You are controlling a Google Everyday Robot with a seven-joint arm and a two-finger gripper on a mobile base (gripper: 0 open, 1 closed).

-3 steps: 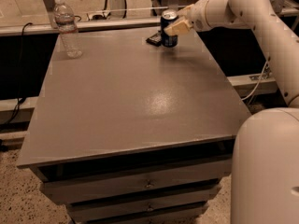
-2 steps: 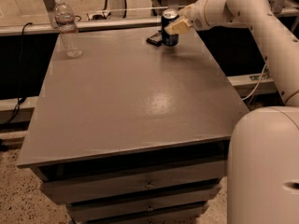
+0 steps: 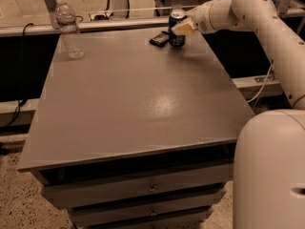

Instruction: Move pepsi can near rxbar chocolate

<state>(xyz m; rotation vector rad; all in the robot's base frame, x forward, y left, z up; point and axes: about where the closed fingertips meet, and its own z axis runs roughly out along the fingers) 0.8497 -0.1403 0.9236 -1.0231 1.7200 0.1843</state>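
Note:
The blue pepsi can point(image 3: 176, 19) stands upright at the far edge of the grey table point(image 3: 138, 94), right of centre. The black rxbar chocolate point(image 3: 159, 39) lies flat just left of the can, touching or almost touching its base. My gripper point(image 3: 183, 28) reaches in from the right on the white arm, and its cream fingers point(image 3: 185, 28) sit around the can's middle, covering part of its side.
A clear plastic water bottle point(image 3: 68, 28) stands at the table's far left corner. A rail and cables run behind the table. My white base point(image 3: 269, 171) fills the lower right. Drawers sit under the table top.
The can and gripper stay at the far edge by the bar. My gripper has opened, and the can sits slightly further right.

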